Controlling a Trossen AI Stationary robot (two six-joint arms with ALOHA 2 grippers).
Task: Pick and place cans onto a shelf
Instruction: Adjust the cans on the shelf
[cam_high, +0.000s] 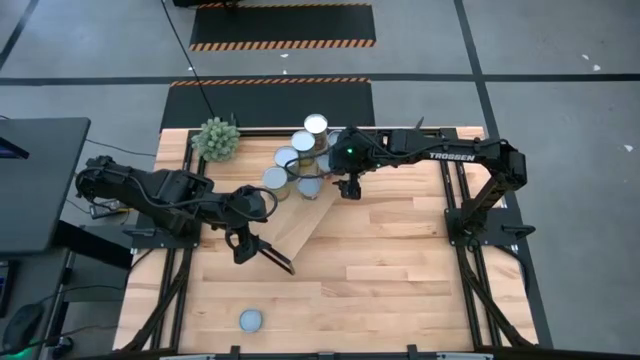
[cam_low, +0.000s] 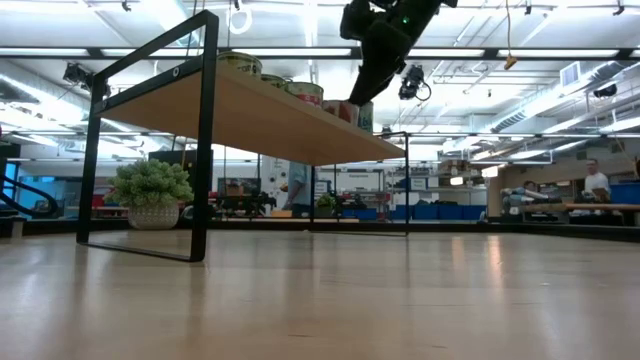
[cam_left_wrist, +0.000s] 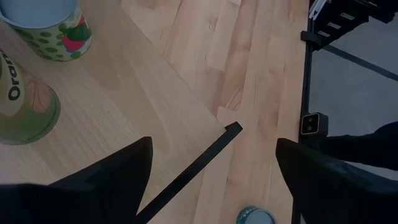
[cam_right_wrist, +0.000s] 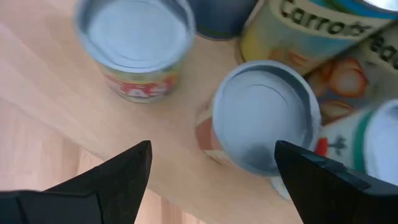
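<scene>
The shelf (cam_high: 300, 215) stands slantwise on the wooden surface (cam_high: 400, 260), its board raised on thin black frame ends. A cluster of cans (cam_high: 300, 160) crowds the far end of the board, some stacked, and the near end of the board is bare. One more can (cam_high: 251, 320) sits alone on the surface near the front edge, well apart from the shelf.

The right gripper (cam_high: 346, 187) hangs over the long edge of the board just beside the cluster, fingers spread wide and holding nothing. Its wrist view looks down on a can top (cam_right_wrist: 266, 118) between the fingers (cam_right_wrist: 115, 174), close to the board's edge, with other cans pressed around it.

The left gripper (cam_high: 240, 250) hovers above the near corner of the shelf, fingers (cam_left_wrist: 112, 180) wide apart and empty. Its wrist view shows the board's black-edged corner (cam_left_wrist: 231, 129) and two cans (cam_left_wrist: 53, 28) further along the board.

A small green plant (cam_high: 216, 138) sits at the far left corner of the surface. Most of the surface in front and to the right of the shelf is open wood. Behind the table the low view shows a large room with blue bins and a person (cam_low: 597, 182) far off
</scene>
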